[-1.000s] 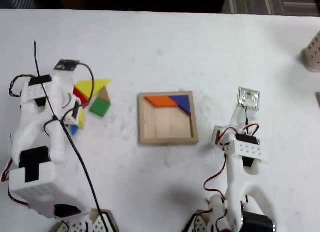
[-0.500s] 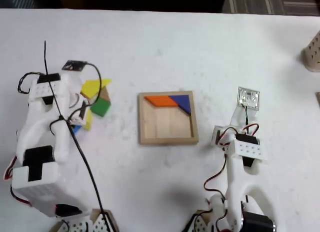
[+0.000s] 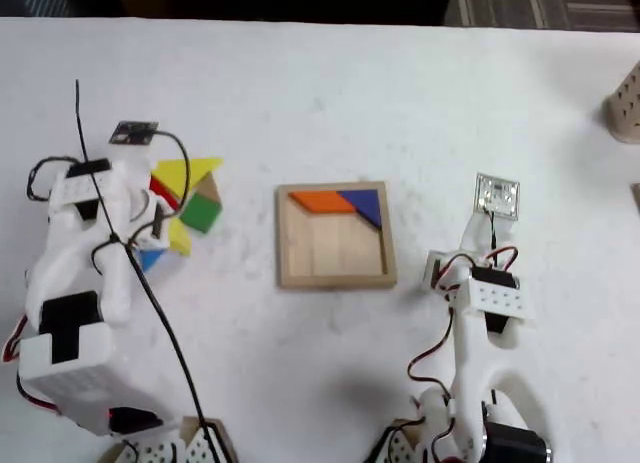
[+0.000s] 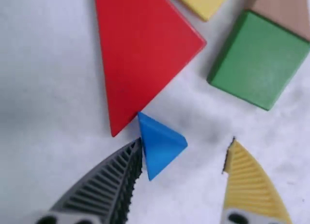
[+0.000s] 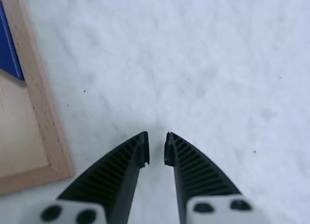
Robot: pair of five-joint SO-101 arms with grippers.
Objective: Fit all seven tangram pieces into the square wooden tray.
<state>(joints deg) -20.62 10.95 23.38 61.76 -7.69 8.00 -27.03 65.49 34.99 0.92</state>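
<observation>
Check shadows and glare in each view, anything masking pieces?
High view: soft arm shadow on the table, tray evenly lit. Left wrist view: faint shadows by the blue triangle and green square, nothing masked. Right wrist view: even light, no glare around the right gripper.

The tray (image 3: 336,281) is showing pale bare wood; the red triangle (image 4: 138,50) is looking smooth and matt-painted; the desk (image 3: 400,93) is appearing matt, faintly grainy.

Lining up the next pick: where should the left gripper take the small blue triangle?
From above, across its width: the blue triangle lies flat with one straight edge against the left gripper's black finger, its opposite corner facing the yellow finger. Close gently; pinched at a corner it may twist toward the red triangle.
</observation>
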